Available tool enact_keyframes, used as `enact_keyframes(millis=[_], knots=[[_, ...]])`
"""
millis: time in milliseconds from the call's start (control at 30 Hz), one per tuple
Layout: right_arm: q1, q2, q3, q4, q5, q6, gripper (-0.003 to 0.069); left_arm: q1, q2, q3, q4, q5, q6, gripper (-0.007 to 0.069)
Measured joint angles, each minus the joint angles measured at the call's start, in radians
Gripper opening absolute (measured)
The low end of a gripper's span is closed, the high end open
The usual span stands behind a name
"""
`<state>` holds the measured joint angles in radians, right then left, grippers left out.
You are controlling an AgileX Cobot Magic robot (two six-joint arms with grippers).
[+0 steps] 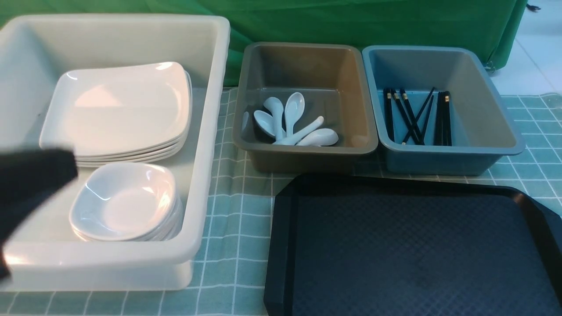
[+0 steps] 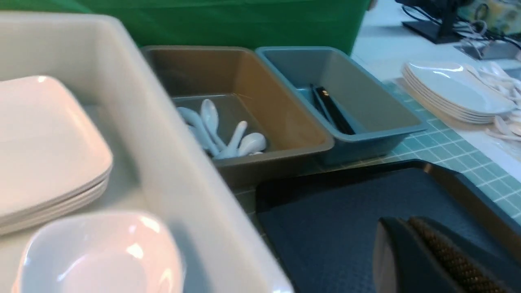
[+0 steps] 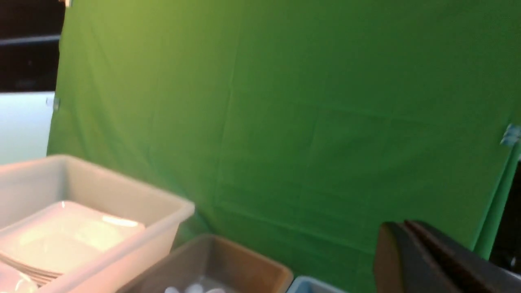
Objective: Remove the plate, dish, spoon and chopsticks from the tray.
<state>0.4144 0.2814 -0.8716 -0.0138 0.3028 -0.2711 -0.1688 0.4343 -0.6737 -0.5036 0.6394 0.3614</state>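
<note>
The black tray (image 1: pixel 412 254) lies at the front right, and nothing lies on the part of it that shows. Large white plates (image 1: pixel 118 109) are stacked in the white bin (image 1: pixel 215 109), with small dishes (image 1: pixel 125 202) stacked in front of them. Several white spoons (image 1: pixel 290 123) lie in the brown bin (image 1: pixel 307 48). Black chopsticks (image 1: pixel 417 116) lie in the blue bin (image 1: pixel 483 105). My left gripper (image 2: pixel 403 219) is shut on nothing; in the front view it is a dark blur (image 1: pixel 35 184) over the white bin's near left. My right gripper (image 3: pixel 401 223) is shut, empty, facing the green backdrop.
The bins and tray rest on a teal checked cloth (image 1: pixel 237 210). A green curtain (image 1: pixel 351 22) closes off the back. Off the cloth's right side, a stack of white plates (image 2: pixel 452 93) and loose spoons sit on a side counter.
</note>
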Motion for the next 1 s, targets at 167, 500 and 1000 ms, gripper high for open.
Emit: enact_keyframes(millis=[167, 500, 1000], knots=[[0.0, -0.024, -0.001, -0.057, 0.041, 0.056, 0.0017, 0.0, -0.157, 0.199, -0.017, -0.105, -0.001, 0.0009], [0.0, -0.024, -0.001, -0.06, 0.063, 0.109, 0.0034, 0.0, -0.202, 0.274, -0.029, -0.186, -0.001, 0.0011], [0.0, -0.024, -0.001, -0.062, 0.063, 0.127, 0.0073, 0.0, -0.202, 0.274, -0.022, -0.186, -0.002, 0.0012]])
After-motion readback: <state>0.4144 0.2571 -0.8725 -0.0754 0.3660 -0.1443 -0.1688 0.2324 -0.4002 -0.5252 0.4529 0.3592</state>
